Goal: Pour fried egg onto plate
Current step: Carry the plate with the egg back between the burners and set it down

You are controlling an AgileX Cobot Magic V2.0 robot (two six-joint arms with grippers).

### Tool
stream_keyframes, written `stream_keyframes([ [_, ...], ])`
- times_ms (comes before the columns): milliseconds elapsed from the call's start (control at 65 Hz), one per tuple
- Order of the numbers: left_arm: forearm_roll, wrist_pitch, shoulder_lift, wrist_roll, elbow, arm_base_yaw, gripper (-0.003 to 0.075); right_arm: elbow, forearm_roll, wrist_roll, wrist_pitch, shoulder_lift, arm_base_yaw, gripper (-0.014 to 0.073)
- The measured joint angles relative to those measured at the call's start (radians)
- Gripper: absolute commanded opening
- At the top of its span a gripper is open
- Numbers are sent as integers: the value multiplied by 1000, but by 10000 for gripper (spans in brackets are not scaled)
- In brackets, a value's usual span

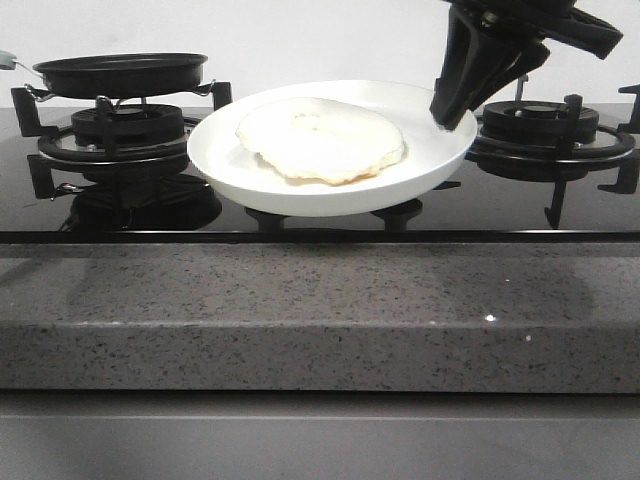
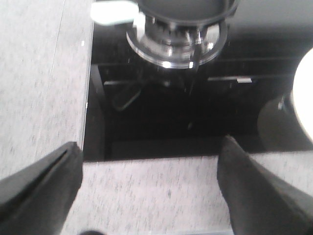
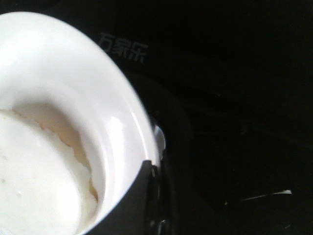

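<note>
The white plate is held above the middle of the black stove, a little tilted. The fried egg, pale with browned edges, lies flat in it. My right gripper is shut on the plate's right rim; in the right wrist view its dark finger clamps the rim next to the egg. The black pan stands on the left burner. My left gripper is open and empty above the grey counter, in front of the pan; it does not show in the front view.
The stove has a left burner grate and a right burner grate. A speckled grey counter runs along the front. The pan's pale handle points to the left. The plate's edge shows in the left wrist view.
</note>
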Motion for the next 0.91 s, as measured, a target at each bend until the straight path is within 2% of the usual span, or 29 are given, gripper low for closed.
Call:
stream_keyframes([
  [261,-13,9,-32,-2,22,0,554,-5,0,0,-11,0,0,-60],
  [523,-19,7,-32,-2,22,0,554,-181,2,14,16,24,-2,-60],
  [707,-19,4,-32,-2,22,0,554,-373,6,105,54,135,-40,-60],
  [907,-19,4,-32,-2,22,0,554,-497,-9,248,89,290,-79,-55],
])
